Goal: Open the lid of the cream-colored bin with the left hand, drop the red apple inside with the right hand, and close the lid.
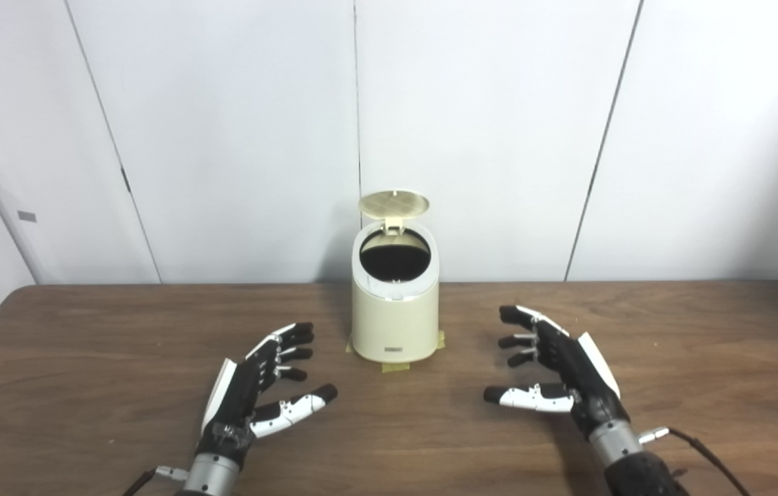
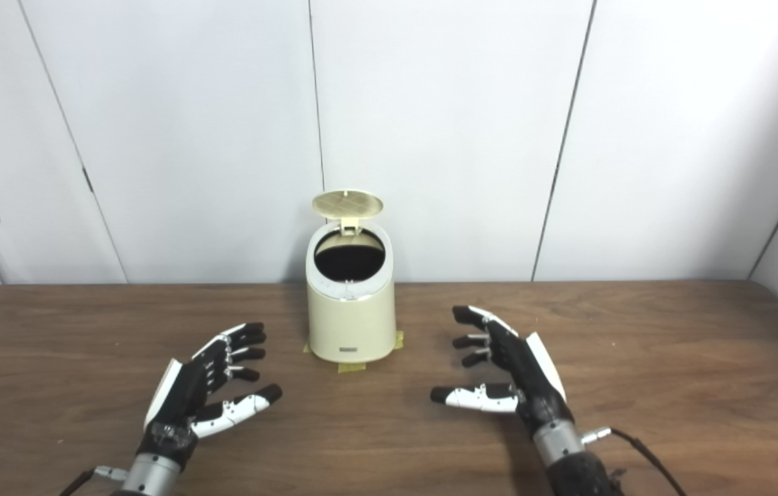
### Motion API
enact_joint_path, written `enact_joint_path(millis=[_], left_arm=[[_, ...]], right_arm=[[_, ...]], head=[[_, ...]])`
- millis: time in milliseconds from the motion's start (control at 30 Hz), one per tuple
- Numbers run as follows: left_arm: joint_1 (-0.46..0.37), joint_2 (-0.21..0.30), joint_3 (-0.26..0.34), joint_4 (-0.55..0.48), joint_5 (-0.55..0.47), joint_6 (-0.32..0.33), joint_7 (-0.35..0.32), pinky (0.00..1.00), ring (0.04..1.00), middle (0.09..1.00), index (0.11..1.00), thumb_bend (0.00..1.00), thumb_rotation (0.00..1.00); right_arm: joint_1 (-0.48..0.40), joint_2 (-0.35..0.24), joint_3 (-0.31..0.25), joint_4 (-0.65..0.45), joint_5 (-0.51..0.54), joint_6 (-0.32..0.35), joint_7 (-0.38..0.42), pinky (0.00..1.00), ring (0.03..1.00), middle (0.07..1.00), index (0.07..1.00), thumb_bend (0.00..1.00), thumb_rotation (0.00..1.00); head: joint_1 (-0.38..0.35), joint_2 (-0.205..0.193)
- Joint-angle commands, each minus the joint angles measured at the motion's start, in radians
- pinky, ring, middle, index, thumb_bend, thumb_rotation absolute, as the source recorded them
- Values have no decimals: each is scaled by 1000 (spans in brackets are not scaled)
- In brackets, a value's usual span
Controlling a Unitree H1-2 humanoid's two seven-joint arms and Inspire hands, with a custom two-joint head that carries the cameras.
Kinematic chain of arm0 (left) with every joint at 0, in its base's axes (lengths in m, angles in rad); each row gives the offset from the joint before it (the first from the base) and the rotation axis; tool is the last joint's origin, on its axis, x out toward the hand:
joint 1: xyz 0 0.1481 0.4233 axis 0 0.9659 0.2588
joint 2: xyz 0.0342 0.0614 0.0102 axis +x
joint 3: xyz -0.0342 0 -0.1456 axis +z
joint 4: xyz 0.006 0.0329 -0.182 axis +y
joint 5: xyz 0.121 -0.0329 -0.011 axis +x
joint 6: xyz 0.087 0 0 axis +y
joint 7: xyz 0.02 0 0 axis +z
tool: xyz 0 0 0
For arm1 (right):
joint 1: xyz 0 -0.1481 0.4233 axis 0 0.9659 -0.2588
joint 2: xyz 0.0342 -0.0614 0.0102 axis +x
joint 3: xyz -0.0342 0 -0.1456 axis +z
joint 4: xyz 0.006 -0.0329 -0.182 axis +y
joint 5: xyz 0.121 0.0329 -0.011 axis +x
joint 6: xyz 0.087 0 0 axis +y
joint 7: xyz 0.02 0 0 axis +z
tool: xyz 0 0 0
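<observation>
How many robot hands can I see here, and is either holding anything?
2. The left hand hovers left of the cream bin; the right hand hovers to its right. Both are empty, fingers spread.

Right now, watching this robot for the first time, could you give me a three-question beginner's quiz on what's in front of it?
1. True or false: the lid of the cream-colored bin stands open.
2. What does the right hand hold? A) a red apple B) nothing C) the lid
3. Fill in: the left hand has its fingers spread and holds ____.

Key: 1 true. 2 B; no apple shows in either view. 3 nothing; both hands are over the table, either side of the bin.
</observation>
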Motion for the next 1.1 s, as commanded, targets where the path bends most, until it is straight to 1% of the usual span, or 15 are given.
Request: enact_joint_path(millis=[0, 33, 67, 167, 267, 333, 367, 467, 567, 733, 833, 867, 900, 1000, 1067], left_arm=[[-87, 17, 10, -62, 21, 8, 15, 794, 882, 886, 851, 759, 381], [-97, 21, 12, -70, 23, 18, 13, 837, 900, 899, 858, 761, 398], [-122, 31, 13, -86, 29, 42, 7, 865, 912, 908, 862, 762, 409], [-198, 63, 11, -118, 40, 106, -18, 847, 922, 926, 882, 821, 461], [-270, 93, 4, -126, 34, 156, -46, 822, 944, 946, 902, 869, 470], [-322, 111, -5, -126, 51, 196, -58, 798, 946, 951, 909, 898, 459], [-354, 119, -9, -122, 57, 216, -65, 795, 946, 954, 916, 902, 436], [-431, 135, -25, -100, 69, 252, -88, 821, 948, 961, 921, 930, 408], [-500, 149, -54, -73, 98, 266, -106, 821, 951, 969, 925, 956, 405], [-596, 166, -104, -15, 156, 284, -132, 848, 952, 968, 928, 981, 413], [-641, 178, -141, 26, 208, 279, -137, 823, 945, 960, 928, 986, 431], [-658, 184, -158, 40, 233, 280, -142, 805, 938, 953, 924, 995, 448], [-668, 188, -169, 50, 249, 281, -147, 809, 940, 951, 917, 999, 463], [-701, 204, -212, 93, 290, 250, -165, 835, 951, 935, 896, 991, 479], [-714, 210, -235, 115, 310, 237, -176, 819, 938, 918, 885, 991, 458]], right_arm=[[-44, 9, -13, -33, 13, -19, -15, 574, 703, 831, 805, 810, 173], [-44, 12, -14, -35, 11, -16, -16, 572, 701, 829, 802, 808, 167], [-44, 16, -14, -36, 8, -10, -16, 571, 700, 827, 800, 807, 164], [-48, 21, -16, -26, 4, -15, -18, 571, 697, 823, 794, 805, 157], [-50, 25, -17, -25, -2, -17, -20, 568, 685, 812, 791, 810, 173], [-50, 29, -17, -30, 0, -9, -19, 566, 680, 806, 788, 812, 165], [-50, 30, -16, -31, -1, -6, -18, 566, 681, 804, 786, 810, 152], [-49, 28, -11, -35, -14, 0, -19, 561, 685, 809, 791, 794, 154], [-49, 27, -8, -42, -17, 6, -18, 551, 684, 808, 788, 793, 145], [-49, 28, -9, -41, -16, 4, -20, 549, 679, 807, 783, 791, 127], [-49, 28, -9, -43, -17, 8, -20, 545, 670, 804, 781, 792, 134], [-49, 29, -9, -42, -15, 7, -19, 545, 670, 807, 785, 791, 132], [-49, 30, -8, -41, -13, 6, -18, 545, 667, 808, 790, 789, 128], [-50, 33, -8, -39, -11, 10, -19, 536, 651, 808, 803, 786, 125], [-49, 36, -9, -38, -9, 9, -20, 531, 643, 805, 806, 788, 123]], head=[[1, 0], [1, 0], [1, -1], [1, -6], [2, -9], [2, -9], [0, -11], [0, -11], [0, -12], [-3, -11], [-2, -12], [-4, -12], [-6, -11], [-11, -12], [-13, -13]])
